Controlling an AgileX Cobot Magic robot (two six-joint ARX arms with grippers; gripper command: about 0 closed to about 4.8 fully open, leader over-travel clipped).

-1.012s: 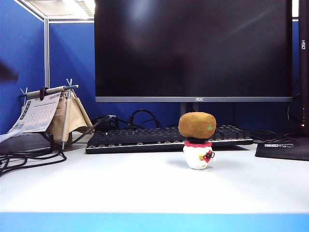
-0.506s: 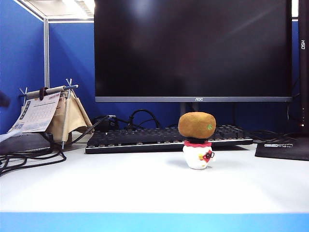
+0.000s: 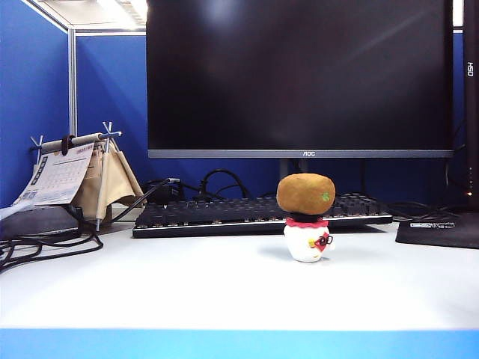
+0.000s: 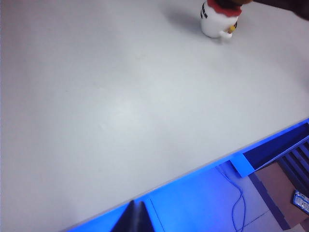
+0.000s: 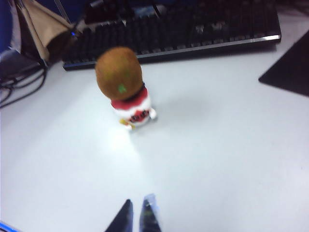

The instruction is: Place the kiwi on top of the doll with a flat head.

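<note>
Brown and fuzzy, the kiwi [image 3: 305, 194] sits balanced on the flat black head of the doll [image 3: 307, 241], which stands upright on the white table [image 3: 187, 288] just in front of the keyboard [image 3: 224, 213], below the monitor [image 3: 299, 75]. Neither arm appears in the exterior view. The left gripper [image 4: 135, 218] hangs over the table's near edge, well apart from the doll, its fingers pressed together. The right gripper [image 5: 136, 218] hovers above the table near the doll, fingertips almost touching, holding nothing.
</note>
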